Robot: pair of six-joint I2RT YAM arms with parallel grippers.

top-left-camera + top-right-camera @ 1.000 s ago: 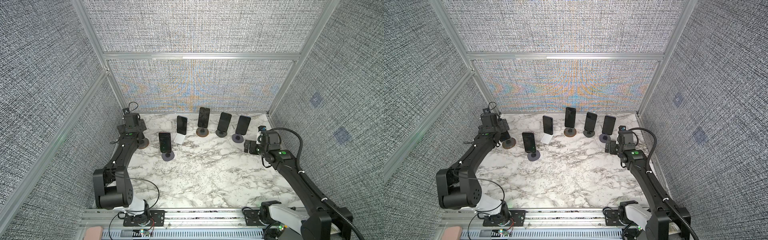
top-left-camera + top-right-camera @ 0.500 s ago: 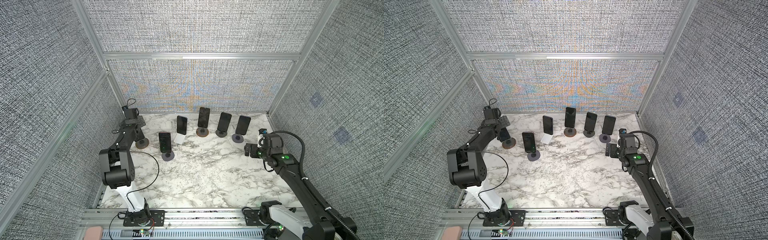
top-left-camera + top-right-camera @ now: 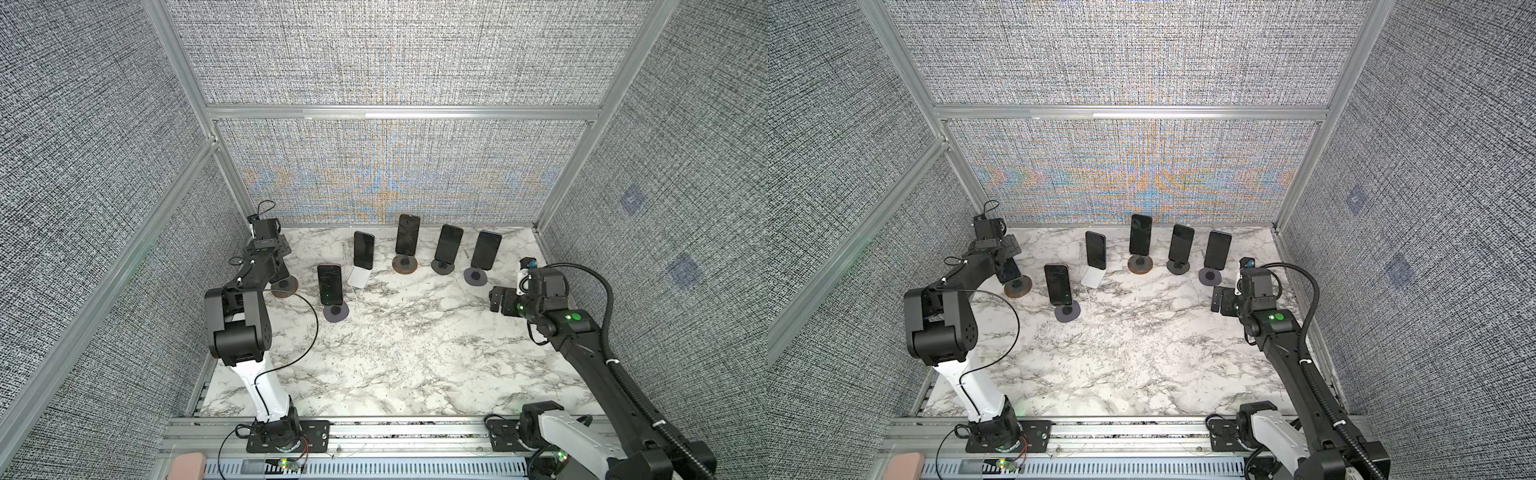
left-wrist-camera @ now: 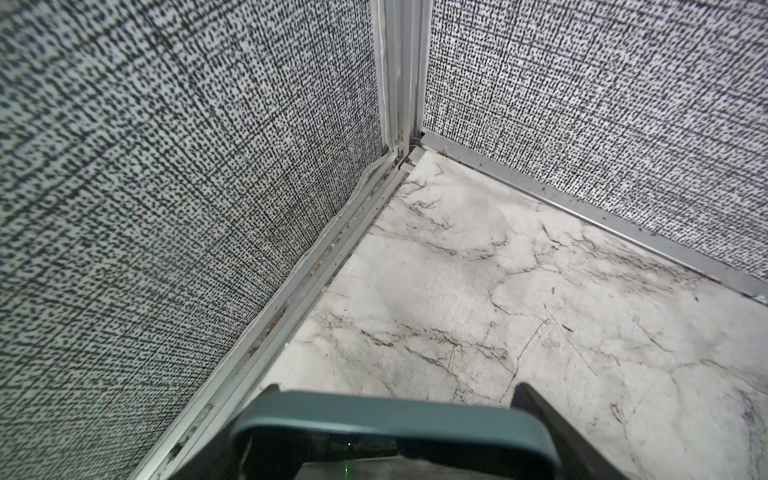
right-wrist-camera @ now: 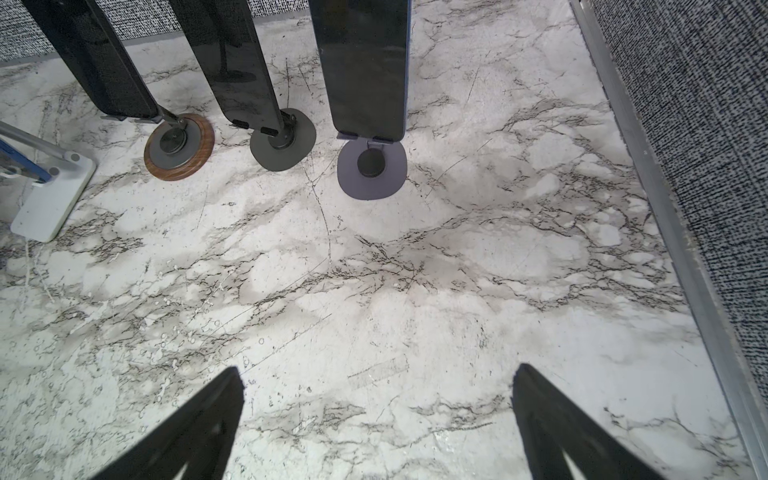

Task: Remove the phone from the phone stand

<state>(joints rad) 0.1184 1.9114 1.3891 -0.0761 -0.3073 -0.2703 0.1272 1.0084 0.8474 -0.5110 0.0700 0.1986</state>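
At the far left, a phone in a teal case (image 4: 395,415) stands on a stand with a round wooden base (image 3: 286,286) (image 3: 1018,286). In both top views my left gripper (image 3: 265,248) (image 3: 1005,261) reaches down over it, and the arm hides most of the phone (image 3: 1012,271). The left wrist view shows the left gripper (image 4: 397,388) with a finger (image 4: 530,399) at each side of the phone's top, closing on it. My right gripper (image 3: 496,301) (image 3: 1217,301) (image 5: 378,374) hangs open over bare marble, holding nothing.
Several other dark phones stand on stands in an arc along the back (image 3: 329,284) (image 3: 363,249) (image 3: 407,235) (image 3: 449,247) (image 3: 487,250). The rightmost one (image 5: 361,62) has a purple base (image 5: 372,170), just beyond my right gripper. The corner post (image 4: 401,70) and fabric walls are close to my left gripper.
My left arm raised its elbow and brought the gripper down over the leftmost phone, and the jaws began to close on it. The right gripper shifted only slightly and stayed open.
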